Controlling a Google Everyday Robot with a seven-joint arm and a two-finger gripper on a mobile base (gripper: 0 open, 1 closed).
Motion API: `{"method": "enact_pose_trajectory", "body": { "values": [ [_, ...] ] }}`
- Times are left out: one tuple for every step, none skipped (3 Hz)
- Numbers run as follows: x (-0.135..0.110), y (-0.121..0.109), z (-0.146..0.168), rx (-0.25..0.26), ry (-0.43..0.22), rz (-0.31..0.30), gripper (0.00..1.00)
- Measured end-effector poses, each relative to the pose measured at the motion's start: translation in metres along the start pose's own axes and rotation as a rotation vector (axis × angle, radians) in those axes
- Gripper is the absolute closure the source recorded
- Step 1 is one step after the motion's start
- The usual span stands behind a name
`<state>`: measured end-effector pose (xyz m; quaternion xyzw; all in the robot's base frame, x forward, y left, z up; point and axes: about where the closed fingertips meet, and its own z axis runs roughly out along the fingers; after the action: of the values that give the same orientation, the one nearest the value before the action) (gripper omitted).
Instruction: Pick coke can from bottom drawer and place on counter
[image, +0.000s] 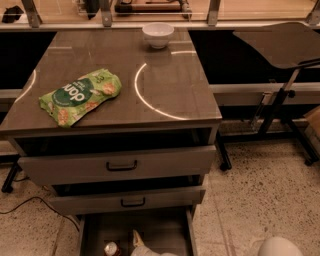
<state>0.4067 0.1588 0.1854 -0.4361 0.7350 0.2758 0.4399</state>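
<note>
— Pale gripper (137, 240), where is it?
— Down in the open bottom drawer (162, 227), below the counter's (165, 95) front edge; open or closed, cannot tell.
— Coke can (111, 248)?
— Red, silver-topped, upright, just beside it.

Speckled terrazzo floor (260, 192). Dark tilted panel (280, 45) on black stand (274, 109), right. Metal posts (213, 11) along back.
</note>
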Motion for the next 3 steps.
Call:
{"method": "enact_pose_trajectory", "body": {
  "values": [
    [-0.004, 0.0, 0.022, 0.014, 0.006, -0.03, 0.0],
    [0.0, 0.0, 0.046, 0.02, 0.021, -0.058, 0.0],
    [0.006, -0.004, 0.056, 0.028, 0.035, -0.074, 0.03]
  ]
}}
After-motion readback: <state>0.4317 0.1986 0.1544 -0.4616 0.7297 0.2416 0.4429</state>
